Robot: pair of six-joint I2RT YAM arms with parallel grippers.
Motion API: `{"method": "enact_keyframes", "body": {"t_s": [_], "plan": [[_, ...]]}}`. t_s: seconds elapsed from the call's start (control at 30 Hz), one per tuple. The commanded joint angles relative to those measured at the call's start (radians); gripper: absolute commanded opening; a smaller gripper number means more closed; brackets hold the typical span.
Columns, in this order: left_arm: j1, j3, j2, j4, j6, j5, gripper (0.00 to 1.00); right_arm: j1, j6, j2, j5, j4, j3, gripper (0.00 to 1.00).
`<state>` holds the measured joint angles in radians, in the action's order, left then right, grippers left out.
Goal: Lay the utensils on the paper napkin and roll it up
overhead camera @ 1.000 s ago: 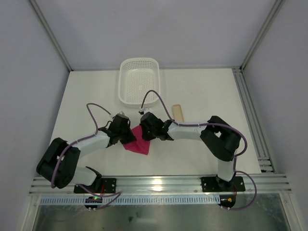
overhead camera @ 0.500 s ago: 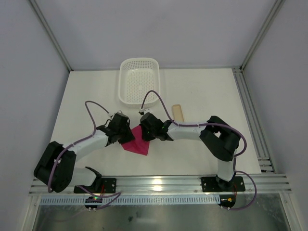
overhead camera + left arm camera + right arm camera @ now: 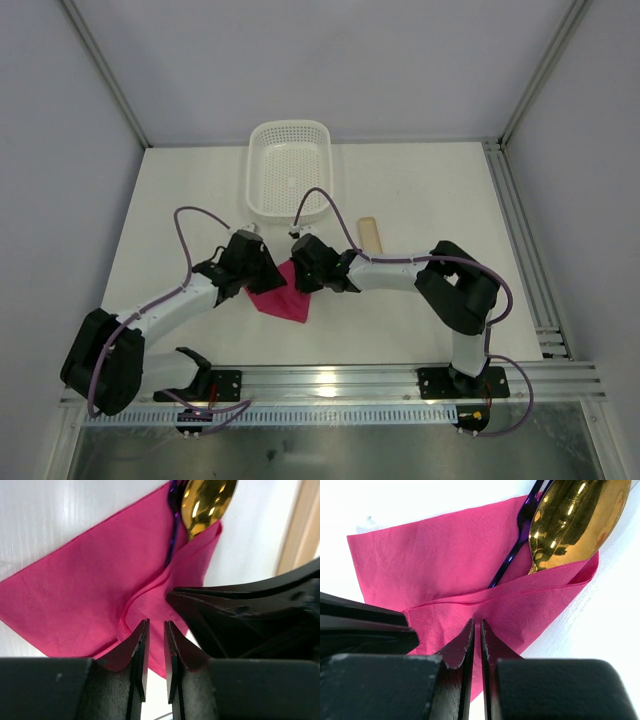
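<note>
My right gripper (image 3: 475, 623) sits closed at the fold of the paper napkin (image 3: 435, 555). The left gripper (image 3: 155, 626) is narrowly parted, and I cannot tell if it holds anything. I should roll snugly over the utensils (image 3: 570, 525) just ahead.

Folded pink napkin (image 3: 435, 555), gold spoon (image 3: 575, 522) and dark handle (image 3: 517, 542) tucked inside, fingers (image 3: 462, 647) almost touching

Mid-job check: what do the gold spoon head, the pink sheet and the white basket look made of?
Gold oval spoon head: polished metal, judging by its mirror-like reflections. Magenta-pink folded sheet: thin matte paper, with fine embossed dots and soft creases. White perforated rectangular basket: probably moulded plastic, with a regular hole grid.
</note>
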<state>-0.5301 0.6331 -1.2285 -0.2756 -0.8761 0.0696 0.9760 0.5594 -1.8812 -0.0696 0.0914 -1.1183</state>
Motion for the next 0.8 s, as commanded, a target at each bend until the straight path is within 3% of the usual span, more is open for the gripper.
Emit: {"method": "enact_keyframes", "body": {"t_s": [0.0, 0.33, 0.77], "plan": [[-0.001, -0.039, -0.038, 0.073, 0.012, 0.05, 0.21, 0.004, 0.007, 0.016, -0.015, 0.014, -0.018, 0.1], [0.001, -0.073, -0.143, 0.078, 0.035, -0.011, 0.17, 0.006, -0.041, 0.106, 0.027, 0.022, -0.002, 0.12], [0.001, -0.099, -0.146, 0.041, 0.02, -0.06, 0.18, 0.053, -0.056, 0.18, 0.272, -0.087, 0.189, 0.14]]}}
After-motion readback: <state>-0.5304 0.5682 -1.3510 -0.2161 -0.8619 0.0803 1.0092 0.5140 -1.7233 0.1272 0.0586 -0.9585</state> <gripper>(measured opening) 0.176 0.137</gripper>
